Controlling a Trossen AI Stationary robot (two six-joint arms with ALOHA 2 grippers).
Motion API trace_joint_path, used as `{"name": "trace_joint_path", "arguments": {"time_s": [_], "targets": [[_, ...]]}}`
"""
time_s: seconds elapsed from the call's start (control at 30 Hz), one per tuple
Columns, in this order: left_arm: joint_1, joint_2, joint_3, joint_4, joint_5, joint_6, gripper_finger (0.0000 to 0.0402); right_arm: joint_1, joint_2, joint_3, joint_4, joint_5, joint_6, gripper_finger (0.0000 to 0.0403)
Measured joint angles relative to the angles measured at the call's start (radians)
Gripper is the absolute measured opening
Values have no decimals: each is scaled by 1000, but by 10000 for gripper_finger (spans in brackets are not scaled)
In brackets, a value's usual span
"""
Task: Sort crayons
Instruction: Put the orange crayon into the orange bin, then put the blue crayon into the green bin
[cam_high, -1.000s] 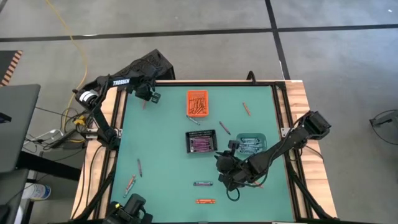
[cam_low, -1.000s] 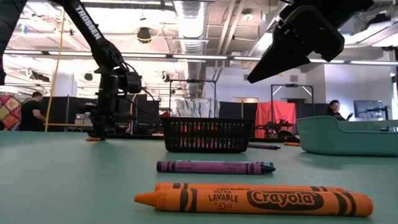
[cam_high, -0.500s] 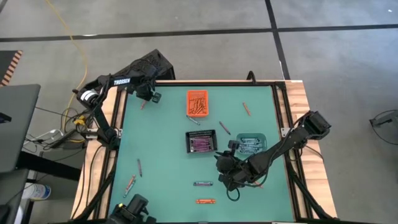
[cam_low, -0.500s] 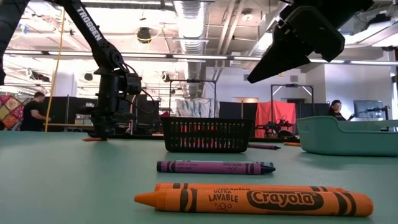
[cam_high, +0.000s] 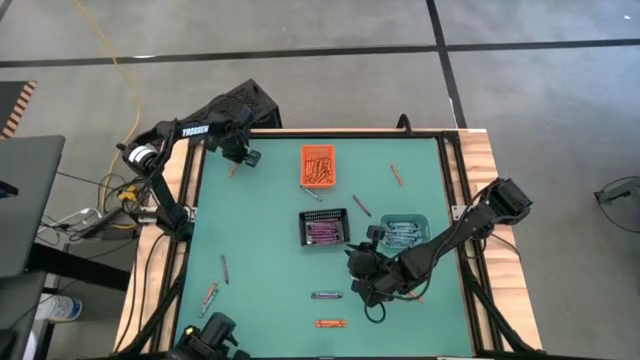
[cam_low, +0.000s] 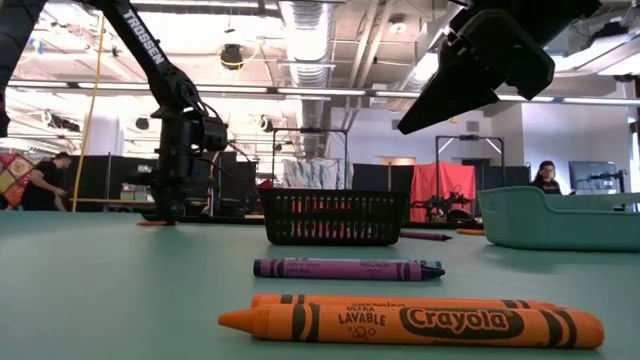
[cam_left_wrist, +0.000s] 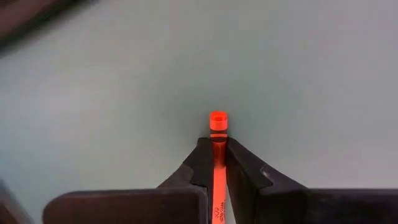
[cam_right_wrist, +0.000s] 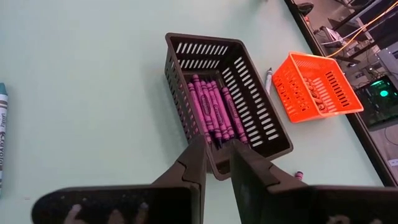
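My left gripper (cam_high: 238, 160) stands at the table's far left, pointing down and shut on an orange-red crayon (cam_left_wrist: 217, 134) that lies on the green table (cam_high: 260, 230). My right gripper (cam_right_wrist: 217, 155) hangs above the table near the black mesh bin (cam_high: 323, 229) of purple crayons, its fingers a little apart with nothing between them. Orange crayons fill the orange bin (cam_high: 318, 166), and blue-teal ones lie in the teal bin (cam_high: 405, 231). Loose crayons lie on the table, among them a purple one (cam_low: 345, 268) and an orange one (cam_low: 410, 322) near the front edge. My left gripper pinches the orange-red crayon between its two fingers (cam_left_wrist: 200, 163), coming from above and pointing down. The fingers lie across the crayon, whose flat end (cam_left_wrist: 218, 118) sticks out just past the fingertips. In the low view the crayon's free end (cam_low: 150, 222) rests on the table.
More loose crayons lie scattered: at the far right (cam_high: 397, 175), between the bins (cam_high: 361, 205), and two along the left side (cam_high: 224, 268), (cam_high: 208, 295). The three bins stand in the table's middle. People move in the room beyond the table.
My left gripper has stayed at the far left over the orange-red crayon, its wrist turning a little. The crayon lies in the same place on the table.
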Motion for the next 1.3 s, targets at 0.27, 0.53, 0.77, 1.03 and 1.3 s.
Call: {"name": "trace_joint_path", "arguments": {"time_s": [0.27,0.53,0.77,1.03,1.3], "targets": [[-93,-142,2,73,324,7,17,0,0,0,-2,0,-1,72],[-354,-205,-4,418,361,-180,17,0,0,0,3,0,-1,72],[-451,-193,-3,686,275,-409,18,0,0,0,12,0,-1,72],[-463,-194,-3,692,115,-490,36,0,0,0,7,0,-4,72],[-466,-194,-3,690,83,-504,74,0,0,0,7,0,-3,72]]}}
